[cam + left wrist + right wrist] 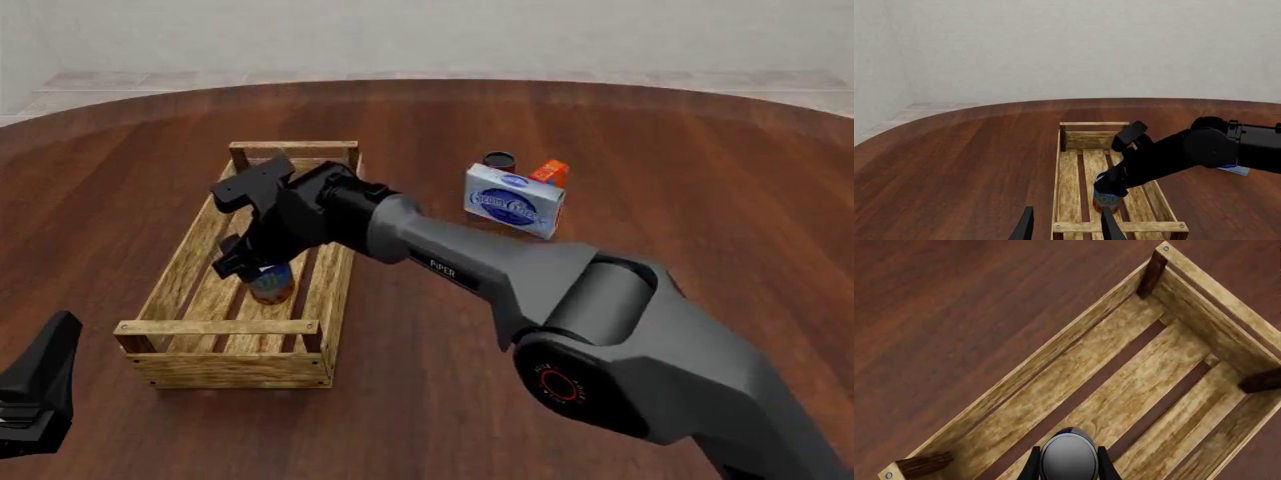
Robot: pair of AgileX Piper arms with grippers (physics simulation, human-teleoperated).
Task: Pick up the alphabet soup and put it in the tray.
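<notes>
The right claw [262,262] is clamped on the alphabet soup [272,284], upright inside the tray [220,328] at the front view's centre left, on or just above the slats. Placing is in hand; next, I judge, opening and lifting clear. The left claw [1066,226] idles, fingers apart.

Right arm [534,290] — showing as mid-grey rounded link housings, thick near the base, narrowing toward the wrist. Small white "PIPER" lettering running along the forearm shell. A round joint cap near the base carrying a thin red ring with tiny red marks. Wrist section and right gripper [254,262] rendering matte black, blocky, with a flat rectangular plate sticking out on top. Right gripper fingers [1033,464] appearing as slim black bars. Left gripper [1067,227] — two thin black tapering blades; in the front view, a black angular wedge.
</notes>
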